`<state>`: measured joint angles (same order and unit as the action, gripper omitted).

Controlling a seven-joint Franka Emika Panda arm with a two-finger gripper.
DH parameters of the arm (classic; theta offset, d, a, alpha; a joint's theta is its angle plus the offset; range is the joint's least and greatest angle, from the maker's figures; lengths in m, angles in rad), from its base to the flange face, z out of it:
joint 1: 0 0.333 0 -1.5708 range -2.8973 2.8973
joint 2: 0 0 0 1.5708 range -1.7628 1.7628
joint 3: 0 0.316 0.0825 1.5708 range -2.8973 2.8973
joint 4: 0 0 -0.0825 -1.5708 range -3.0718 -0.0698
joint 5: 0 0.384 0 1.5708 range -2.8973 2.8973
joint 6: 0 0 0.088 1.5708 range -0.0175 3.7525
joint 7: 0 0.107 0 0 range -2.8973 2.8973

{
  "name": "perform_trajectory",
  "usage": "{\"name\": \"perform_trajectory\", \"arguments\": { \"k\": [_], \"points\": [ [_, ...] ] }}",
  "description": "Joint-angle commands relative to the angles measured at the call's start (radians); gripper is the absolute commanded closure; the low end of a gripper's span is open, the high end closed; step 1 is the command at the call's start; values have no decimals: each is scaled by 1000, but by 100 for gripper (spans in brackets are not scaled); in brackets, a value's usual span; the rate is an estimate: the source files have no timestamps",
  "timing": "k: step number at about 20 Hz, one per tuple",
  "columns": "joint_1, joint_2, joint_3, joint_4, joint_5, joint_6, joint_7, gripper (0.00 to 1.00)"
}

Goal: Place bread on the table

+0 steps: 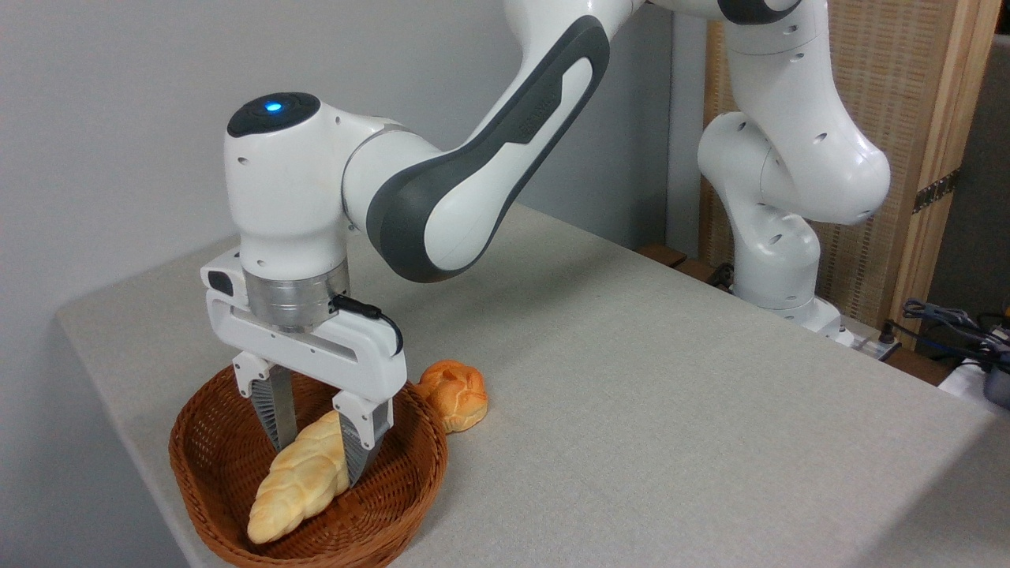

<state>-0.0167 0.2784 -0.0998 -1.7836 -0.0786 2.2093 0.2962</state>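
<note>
The bread (296,481), a long pale-yellow braided loaf, lies slanted inside the brown wicker basket (201,457) at the table's front left corner, its lower pointed end near the basket's front rim. My gripper (317,464) reaches straight down into the basket, open wide. One finger stands on each side of the loaf's upper half, close against it. The right finger (359,450) covers part of the loaf's upper end. The table (647,379) is covered in light grey-beige cloth.
A small round orange-brown bun (456,394) sits on the cloth just outside the basket's right rim. The arm's base (781,276) stands at the table's far right edge, with cables and a wooden screen behind it.
</note>
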Motion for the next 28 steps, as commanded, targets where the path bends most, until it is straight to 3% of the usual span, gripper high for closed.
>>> {"name": "perform_trajectory", "arguments": {
  "k": [1,8,14,17,19,23,24,26,28],
  "points": [
    [3,-15,-3,-10,0,10,26,63],
    [4,-24,-3,-7,0,9,24,63],
    [11,-145,2,0,-13,-40,35,63],
    [11,-231,17,-19,-4,-256,231,63],
    [12,-322,75,-78,-1,-393,412,61],
    [4,-484,166,-247,6,-433,651,52],
    [3,-501,184,-285,23,-434,696,44],
    [-12,-507,206,-319,49,-436,707,0],
    [-20,-505,207,-332,51,-436,709,0]
  ]
}}
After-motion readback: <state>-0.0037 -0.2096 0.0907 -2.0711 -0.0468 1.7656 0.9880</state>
